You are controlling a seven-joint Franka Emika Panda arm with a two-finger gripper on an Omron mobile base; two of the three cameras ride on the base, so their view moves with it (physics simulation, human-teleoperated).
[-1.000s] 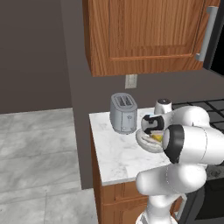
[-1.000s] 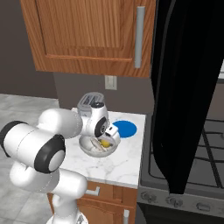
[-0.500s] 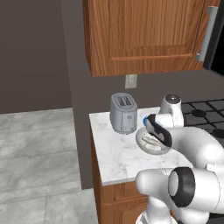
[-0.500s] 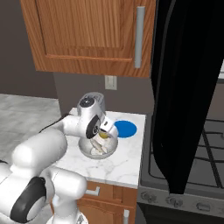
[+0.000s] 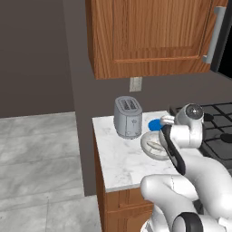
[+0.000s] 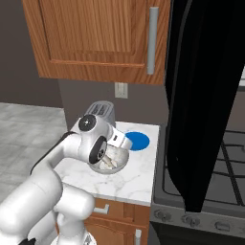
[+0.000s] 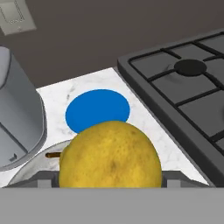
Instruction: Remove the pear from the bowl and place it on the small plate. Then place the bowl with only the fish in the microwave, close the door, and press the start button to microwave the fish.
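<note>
Pear (image 7: 110, 155) sits clamped between the gripper (image 7: 110, 178) fingers, above the bowl (image 5: 154, 146), plate (image 7: 97, 110) just beyond

I see a white marble counter (image 5: 115, 156) at centre frame. On it sit a grey toaster (image 5: 127, 117), a blue small plate (image 6: 136, 140) and the pale bowl (image 5: 153, 147).

A dark grey-brown wall (image 5: 41, 59) stood behind the white marble bench (image 5: 115, 158), with wooden cabinets (image 5: 145, 36) above, a wall outlet (image 5: 135, 84), grey tiled floor (image 5: 41, 158), and a black stove (image 7: 183, 92) beside the bench.
</note>
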